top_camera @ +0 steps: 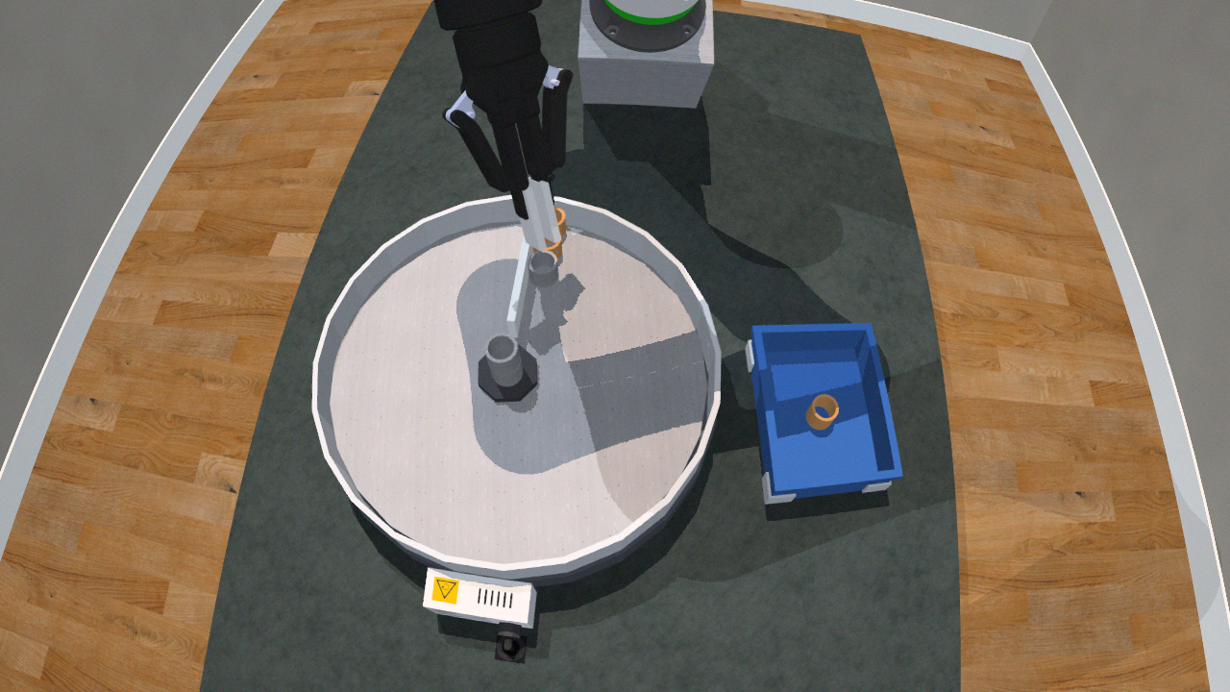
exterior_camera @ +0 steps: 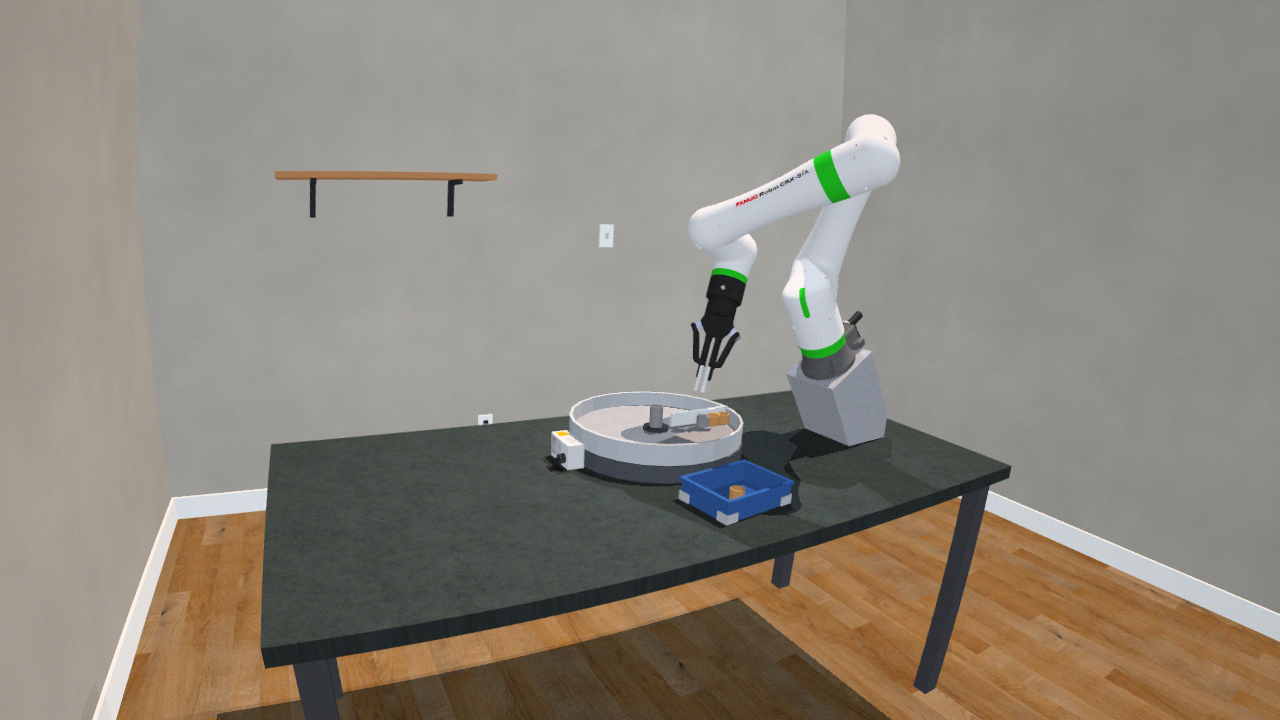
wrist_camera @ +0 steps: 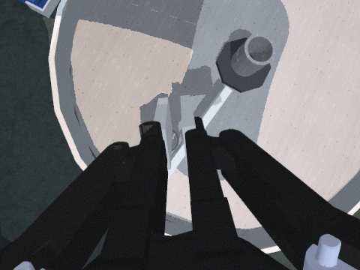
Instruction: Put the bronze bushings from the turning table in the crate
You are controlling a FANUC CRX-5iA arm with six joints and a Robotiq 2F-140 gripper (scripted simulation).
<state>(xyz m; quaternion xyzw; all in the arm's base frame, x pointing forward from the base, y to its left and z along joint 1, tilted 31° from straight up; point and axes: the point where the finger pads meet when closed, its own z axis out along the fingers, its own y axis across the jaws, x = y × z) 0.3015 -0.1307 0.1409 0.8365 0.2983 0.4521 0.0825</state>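
My gripper (top_camera: pixel 542 245) (exterior_camera: pixel 700 389) (wrist_camera: pixel 175 112) is shut and empty, its fingers nearly together, above the row of bushings on the turning table (top_camera: pixel 321 430) (exterior_camera: pixel 653 454) (wrist_camera: pixel 56 75). A grey steel bushing (top_camera: pixel 543 271) (exterior_camera: pixel 702 420) (wrist_camera: pixel 175 141) stands at the row's inner end and shows between the fingers in the wrist view. One bronze bushing (top_camera: pixel 557 255) (exterior_camera: pixel 713 419) stands beside it, and another bronze bushing (top_camera: pixel 561 222) (exterior_camera: pixel 724 418) is nearer the rim; in the top view the fingers partly cover both. A third bronze bushing (top_camera: pixel 820 424) (exterior_camera: pixel 736 492) stands in the blue crate (top_camera: pixel 799 469) (exterior_camera: pixel 707 501).
A white guide bar (top_camera: pixel 519 292) (exterior_camera: pixel 684 418) (wrist_camera: pixel 217 107) runs beside the row. A grey hub post (top_camera: pixel 505 365) (exterior_camera: pixel 656 415) (wrist_camera: pixel 245 64) rises at the turntable's centre. A white control box (top_camera: pixel 481 595) (exterior_camera: pixel 568 451) is attached at the front. The robot's pedestal (top_camera: pixel 645 82) (exterior_camera: pixel 836 407) stands behind.
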